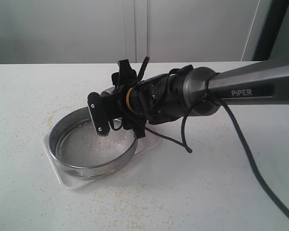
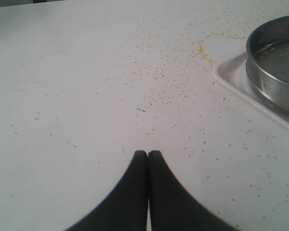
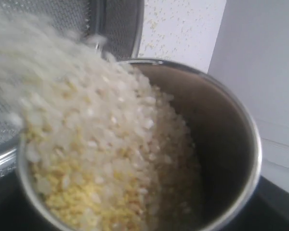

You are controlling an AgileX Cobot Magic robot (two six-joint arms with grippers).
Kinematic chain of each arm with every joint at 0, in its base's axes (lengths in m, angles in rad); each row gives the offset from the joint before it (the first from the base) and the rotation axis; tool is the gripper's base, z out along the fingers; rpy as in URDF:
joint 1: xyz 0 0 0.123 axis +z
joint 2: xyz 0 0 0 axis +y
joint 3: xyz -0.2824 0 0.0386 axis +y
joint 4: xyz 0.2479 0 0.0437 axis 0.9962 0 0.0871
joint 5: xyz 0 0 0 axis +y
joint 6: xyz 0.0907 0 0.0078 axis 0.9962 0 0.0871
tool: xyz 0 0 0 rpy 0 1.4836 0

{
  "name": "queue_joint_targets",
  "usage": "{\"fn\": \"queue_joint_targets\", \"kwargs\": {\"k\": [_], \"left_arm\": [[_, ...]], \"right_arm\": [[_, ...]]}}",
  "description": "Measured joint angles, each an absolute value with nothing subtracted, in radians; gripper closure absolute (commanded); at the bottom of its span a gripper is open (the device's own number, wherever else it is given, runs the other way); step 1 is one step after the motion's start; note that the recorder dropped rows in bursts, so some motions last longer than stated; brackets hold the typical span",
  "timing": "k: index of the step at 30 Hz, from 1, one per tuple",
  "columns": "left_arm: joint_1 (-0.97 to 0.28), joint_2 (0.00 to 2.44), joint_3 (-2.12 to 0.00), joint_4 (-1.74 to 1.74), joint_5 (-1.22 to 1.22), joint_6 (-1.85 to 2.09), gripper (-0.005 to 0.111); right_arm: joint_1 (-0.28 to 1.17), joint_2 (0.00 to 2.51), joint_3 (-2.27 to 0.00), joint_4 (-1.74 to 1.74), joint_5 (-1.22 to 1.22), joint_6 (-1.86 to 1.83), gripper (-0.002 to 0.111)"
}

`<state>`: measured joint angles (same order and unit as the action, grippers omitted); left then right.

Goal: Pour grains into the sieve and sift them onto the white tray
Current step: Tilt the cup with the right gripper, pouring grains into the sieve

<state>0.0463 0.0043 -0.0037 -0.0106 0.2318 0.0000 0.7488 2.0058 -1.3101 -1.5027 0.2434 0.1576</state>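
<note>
One sieve (image 1: 102,168), one white tray (image 1: 54,159), one steel cup (image 1: 109,90) and two sets of fingers are in play.

The left fingers (image 2: 138,169) are pressed together, holding nothing, over bare surface (image 2: 67,96) dotted with crumbs (image 2: 159,72). The tray's corner and the sieve's rim are well apart from them.

In the exterior view the sieve sits inside the tray at about 8 o'clock from the middle, with the tray's rim showing at the sieve's 7 o'clock. The surface lies open from the tray's 3 to 6 o'clock, crossed only by a black cable (image 1: 250,159), and its far edge runs along 12 o'clock.

The right fingers (image 1: 98,113) grip the steel cup, tipped over the sieve's 1 o'clock rim. Grains (image 3: 101,159), white above yellow, fill the cup and spill over its lip toward the mesh just beside it.
</note>
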Motion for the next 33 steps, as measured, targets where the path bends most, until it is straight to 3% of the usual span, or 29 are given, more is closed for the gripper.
{"fn": "queue_joint_targets", "kwargs": {"k": [33], "left_arm": [[0.046,0.004,-0.004,-0.011,0.232,0.0,0.107]], "right_arm": [[0.785,2.008,-1.312,-1.525,0.244,-0.014,0.108]]}}
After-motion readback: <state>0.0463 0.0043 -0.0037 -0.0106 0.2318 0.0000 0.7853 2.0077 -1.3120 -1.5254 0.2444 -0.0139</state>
